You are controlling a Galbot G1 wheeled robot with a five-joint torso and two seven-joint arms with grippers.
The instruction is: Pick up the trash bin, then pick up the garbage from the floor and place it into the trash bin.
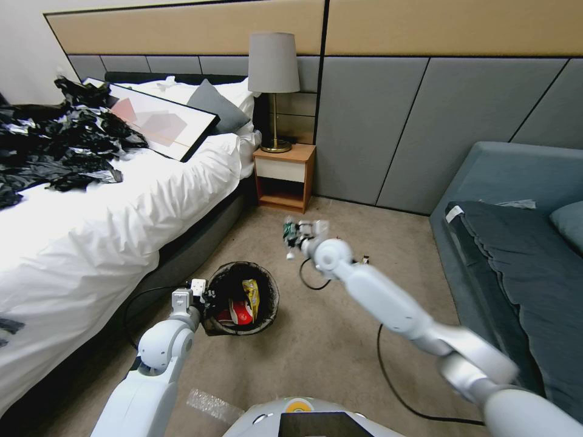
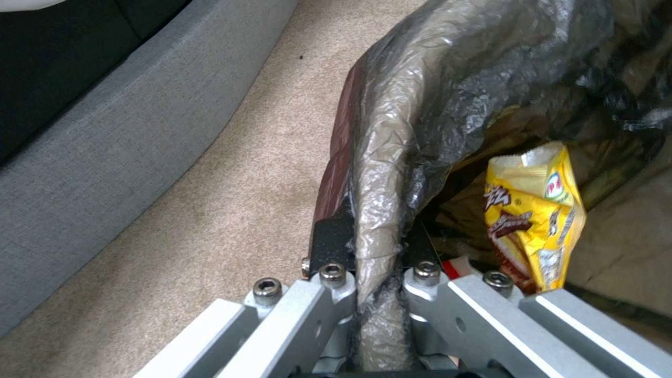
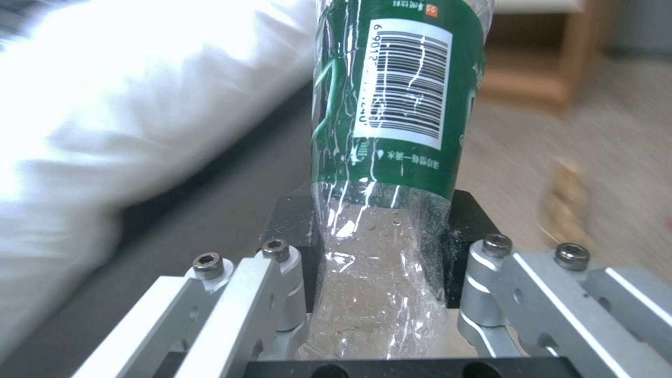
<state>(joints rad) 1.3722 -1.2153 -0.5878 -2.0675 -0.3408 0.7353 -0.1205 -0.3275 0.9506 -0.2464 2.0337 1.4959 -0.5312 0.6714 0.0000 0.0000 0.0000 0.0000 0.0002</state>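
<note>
Now left gripper, lower left of head view, pinches the lined rim of the trash bin. Right gripper, frame centre, clamps the green-label bottle up and right of it. Best centred over the opening before letting go.

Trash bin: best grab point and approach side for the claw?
The lined rim, from the bed side. The trash bin is round and open-topped, so its thin wall fits between two fingers, one inside and one outside. The left claw pinches it exactly so, over the black liner.
</note>
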